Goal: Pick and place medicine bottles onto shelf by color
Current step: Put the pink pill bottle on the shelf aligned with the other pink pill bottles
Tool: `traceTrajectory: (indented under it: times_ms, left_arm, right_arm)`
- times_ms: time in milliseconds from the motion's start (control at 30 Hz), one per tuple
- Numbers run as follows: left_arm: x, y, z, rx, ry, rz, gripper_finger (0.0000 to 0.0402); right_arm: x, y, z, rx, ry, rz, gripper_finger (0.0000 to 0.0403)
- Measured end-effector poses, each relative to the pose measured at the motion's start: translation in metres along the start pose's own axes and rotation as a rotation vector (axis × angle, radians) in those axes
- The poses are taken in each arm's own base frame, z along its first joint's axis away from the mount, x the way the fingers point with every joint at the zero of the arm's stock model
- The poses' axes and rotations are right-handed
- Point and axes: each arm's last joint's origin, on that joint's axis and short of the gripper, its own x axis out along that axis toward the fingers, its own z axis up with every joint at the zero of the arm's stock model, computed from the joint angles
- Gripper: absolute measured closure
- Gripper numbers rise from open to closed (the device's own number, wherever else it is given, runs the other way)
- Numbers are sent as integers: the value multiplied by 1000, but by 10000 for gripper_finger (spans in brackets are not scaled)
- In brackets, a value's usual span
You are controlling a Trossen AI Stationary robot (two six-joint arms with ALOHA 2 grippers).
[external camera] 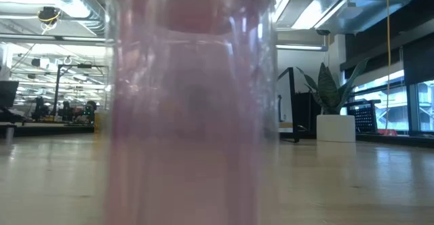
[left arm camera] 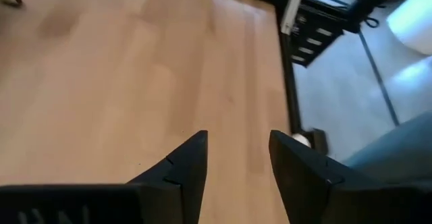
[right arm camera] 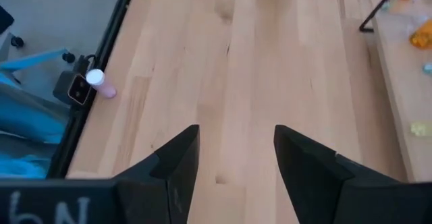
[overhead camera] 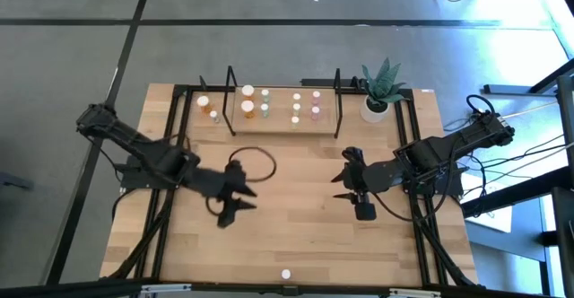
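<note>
Wooden table (overhead camera: 296, 235), shelf (overhead camera: 282, 123) at its far side, one pink bottle (overhead camera: 286, 275) alone at the near edge.

Well away from the shelf, it looks light, rigid, easily tipped: grasp the body under the cap. Left gripper (overhead camera: 235, 199) and right gripper (overhead camera: 348, 187) hover mid-table, fingers apart, empty; open board between.

- Wooden table (overhead camera: 296, 235): carries the shelf (overhead camera: 282, 123) ahead of both grippers, at the far edge.
- Potted plant (overhead camera: 381, 92): beside the shelf's right end.
- Pink bottle (overhead camera: 286, 275): stands alone at the near edge, behind both grippers.
- Shelf board: holds orange, green and pink bottles.
</note>
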Motion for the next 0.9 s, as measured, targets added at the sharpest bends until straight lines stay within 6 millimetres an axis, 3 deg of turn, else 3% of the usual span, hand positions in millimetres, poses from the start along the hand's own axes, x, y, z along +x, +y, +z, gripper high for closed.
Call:
traceTrajectory:
  times_ms: [300,533,733,900]
  left_arm:
    - [-18,-40,-31,1,-52,-1,250]
    - [-32,-61,-50,68,-59,-45,250]
    - [-39,-70,-61,104,-60,-68,250]
    - [-43,-71,-67,143,-43,-53,250]
  right_arm:
    - [0,3,11,29,-111,30,209]
    - [4,14,24,97,-224,155,209]
    - [30,43,32,123,-286,232,209]
    - [63,67,23,101,-220,250,209]
